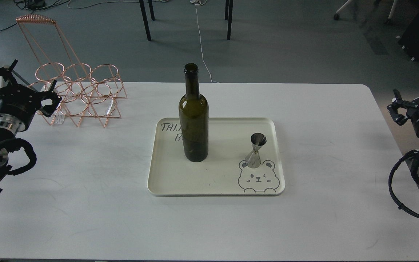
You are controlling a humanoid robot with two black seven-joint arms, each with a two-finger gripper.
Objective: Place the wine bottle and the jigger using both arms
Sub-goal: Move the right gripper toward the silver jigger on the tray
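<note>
Currently both items sit on the cream tray (158, 160) mid-table: wine bottle (194, 125) upright in the tray's left-centre, covering part of the printed lettering; jigger (256, 151) upright toward the right, its base just at the ear of the bear drawing (258, 178). Bottle and jigger are well apart, nothing touching either. Left gripper (47, 99) is off at the left table edge, empty, fingers spread, just in front of the copper wire rack (78, 96) at the table's far-left corner. Right gripper (395, 107) is at the right edge beyond the table, holding nothing; it's dark and small, but the fingers are apart. Both arms are far from the tray. White table (86, 218), grey floor behind with a white cable (200, 40) and dark legs
</note>
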